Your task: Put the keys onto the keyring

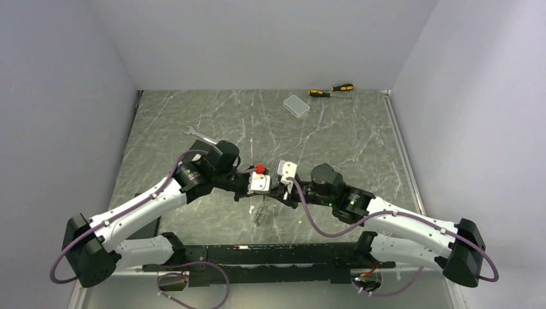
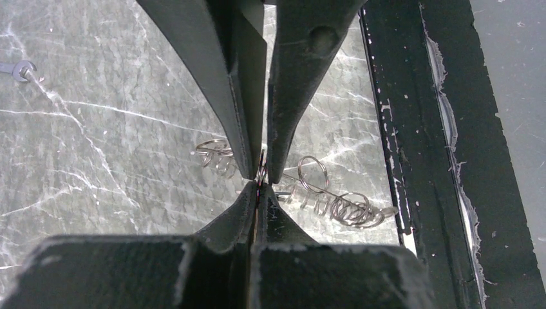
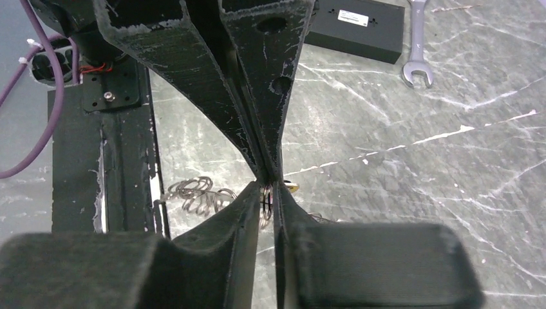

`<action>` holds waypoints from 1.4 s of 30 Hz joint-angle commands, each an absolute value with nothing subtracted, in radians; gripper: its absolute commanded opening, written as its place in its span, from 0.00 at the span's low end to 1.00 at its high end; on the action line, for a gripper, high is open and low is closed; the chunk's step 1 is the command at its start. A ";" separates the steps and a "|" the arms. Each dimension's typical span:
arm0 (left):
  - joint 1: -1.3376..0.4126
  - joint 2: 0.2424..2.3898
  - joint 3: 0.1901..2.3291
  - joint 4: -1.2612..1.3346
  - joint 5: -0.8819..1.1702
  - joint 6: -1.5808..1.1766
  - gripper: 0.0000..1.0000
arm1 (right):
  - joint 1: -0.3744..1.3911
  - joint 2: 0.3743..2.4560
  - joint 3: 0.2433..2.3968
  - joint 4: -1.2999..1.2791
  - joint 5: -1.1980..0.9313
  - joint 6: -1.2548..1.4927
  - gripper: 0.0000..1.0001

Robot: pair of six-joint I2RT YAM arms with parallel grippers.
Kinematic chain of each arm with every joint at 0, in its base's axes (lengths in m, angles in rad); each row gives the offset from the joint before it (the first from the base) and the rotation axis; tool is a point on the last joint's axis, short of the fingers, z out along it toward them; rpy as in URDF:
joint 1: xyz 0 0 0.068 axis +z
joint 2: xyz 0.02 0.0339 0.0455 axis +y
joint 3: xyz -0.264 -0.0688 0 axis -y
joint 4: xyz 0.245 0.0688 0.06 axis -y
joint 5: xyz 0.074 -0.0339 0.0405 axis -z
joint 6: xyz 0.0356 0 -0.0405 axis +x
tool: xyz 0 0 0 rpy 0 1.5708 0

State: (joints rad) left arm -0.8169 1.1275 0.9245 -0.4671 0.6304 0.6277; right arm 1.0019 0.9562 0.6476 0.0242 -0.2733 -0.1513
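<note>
Left gripper [image 2: 257, 193] and right gripper [image 3: 266, 196] meet tip to tip — the right still closing, the left clamped on the thin keyring [image 2: 341, 207], its coils trailing over the marble table [image 2: 96, 129].

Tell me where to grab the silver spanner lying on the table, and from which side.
Take the spanner at mid-shank, descending from straight above and closing across its narrow width. It lies flat on the table, touching nothing, and the shank is straight and slimmer than the flared open end, so that is probably the steadiest hold.
</note>
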 commanded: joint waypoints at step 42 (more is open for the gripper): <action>-0.739 1.000 0.858 -0.279 0.744 0.542 0.46 | 1.000 0.875 0.671 0.074 -0.277 -0.176 0.00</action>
State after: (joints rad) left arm -0.7662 0.9928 0.8379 -0.3363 0.6151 0.5888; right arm 0.9981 0.9096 0.6521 -0.0071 -0.2890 -0.1745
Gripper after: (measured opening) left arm 0.462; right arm 0.019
